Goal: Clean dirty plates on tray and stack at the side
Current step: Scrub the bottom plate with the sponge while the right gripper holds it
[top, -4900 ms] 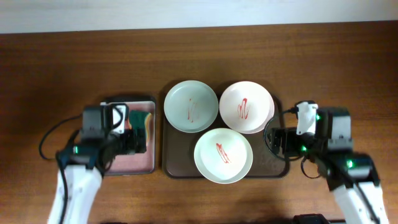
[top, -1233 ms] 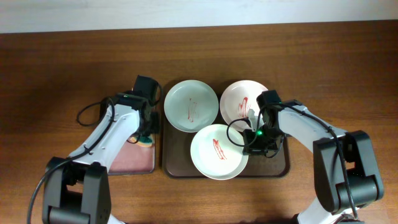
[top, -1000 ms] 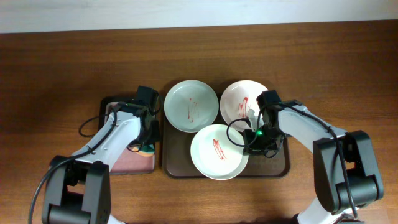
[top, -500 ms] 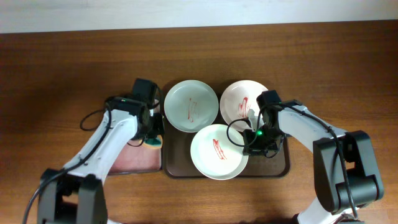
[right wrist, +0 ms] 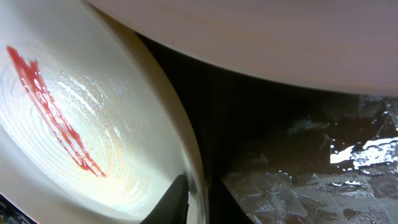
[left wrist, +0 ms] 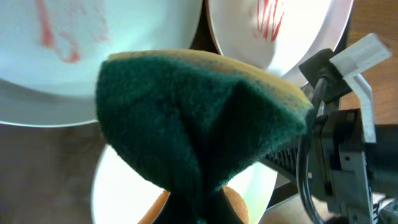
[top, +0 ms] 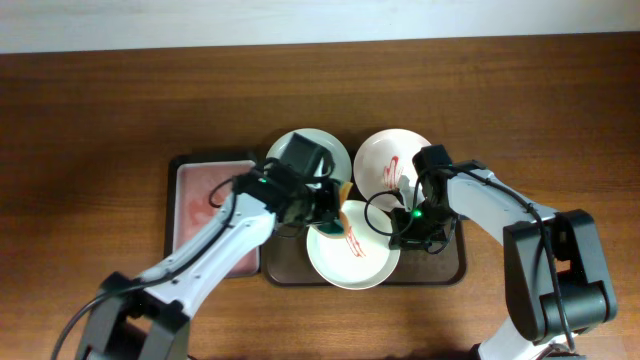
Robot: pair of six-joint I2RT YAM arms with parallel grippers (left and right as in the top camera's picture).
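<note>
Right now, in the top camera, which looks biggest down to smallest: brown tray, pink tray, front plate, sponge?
1. brown tray
2. pink tray
3. front plate
4. sponge, though only part of it shows

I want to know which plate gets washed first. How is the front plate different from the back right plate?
The front plate looks greenish white; the back right plate looks pinkish. The right claw pinches the front plate's rim; nothing holds the back right plate. The sponge hangs over the front plate's edge only. Both have red smears.
</note>
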